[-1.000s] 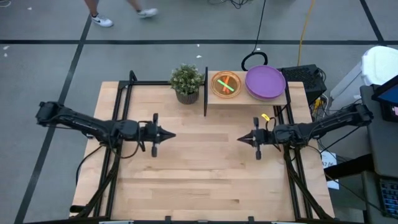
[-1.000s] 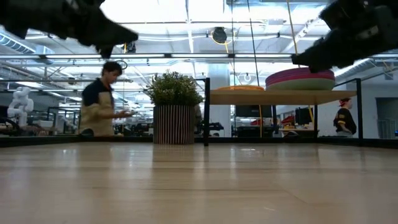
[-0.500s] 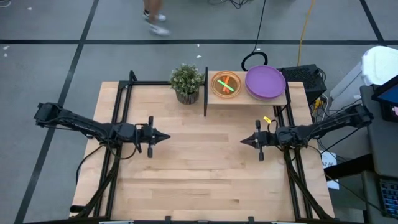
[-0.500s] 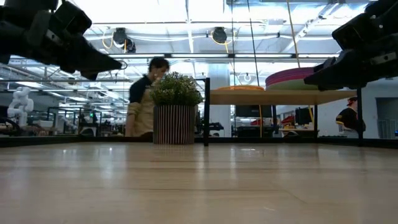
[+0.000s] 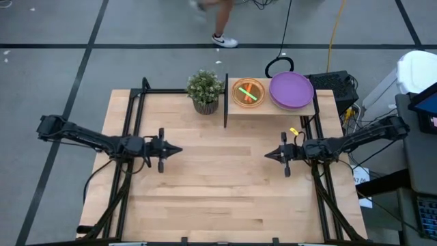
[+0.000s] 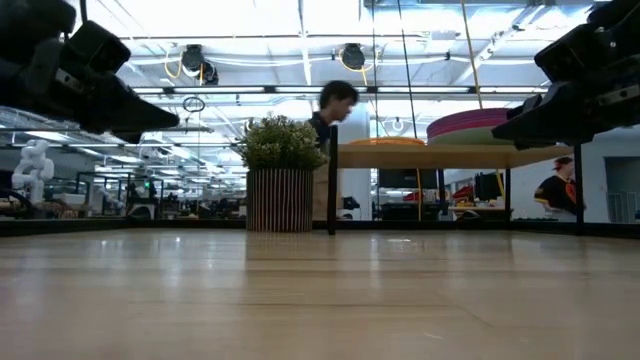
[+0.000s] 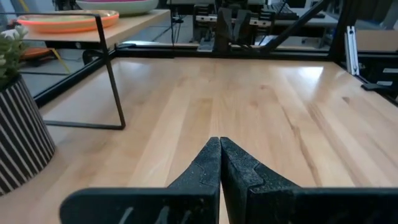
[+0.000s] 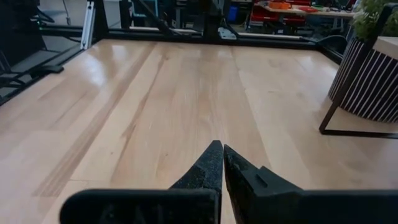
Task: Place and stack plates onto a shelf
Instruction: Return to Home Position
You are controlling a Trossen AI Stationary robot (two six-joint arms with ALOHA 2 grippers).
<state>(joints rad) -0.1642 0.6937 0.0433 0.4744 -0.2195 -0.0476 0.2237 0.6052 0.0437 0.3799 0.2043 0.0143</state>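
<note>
While both arms are drawing back from the middle of the table, the left gripper point(image 5: 176, 148) is sitting left of centre in the high view, closer to the left edge than a second ago. Its two dark fingers are pressing together and holding nothing. The right gripper point(image 5: 268, 155) is sitting right of centre and is hardly shifting over the last half second. Its fingers are likewise meeting at the tips, empty. Both wrist views are showing the same closure over bare board.

The small raised rectangular light-wood shelf on a black metal frame point(image 5: 266, 108) is standing in the upper centre-right of the high view, unchanged. It is carrying two stacks side by side:
- a stack of smaller translucent plastic plates point(image 5: 247, 93), orange with a lime-green streak, on the left part;
- a stack of larger opaque plastic plates point(image 5: 291, 89), purple on top, on the right part.

No plate is lying on the large light-wood tabletop point(image 5: 218, 191). The potted green plant in a striped pot point(image 5: 205, 90) is standing just left of the shelf's black upright edge. A person point(image 5: 224, 41) is walking rightward along the top edge of the high view, beyond the table.

Judging from this layout, the stacking is appearing complete and only the retreat to rest is remaining. The left arm is probably still needing some travel. Both grippers are staying well apart from the shelf, so the stacks are facing little risk.
</note>
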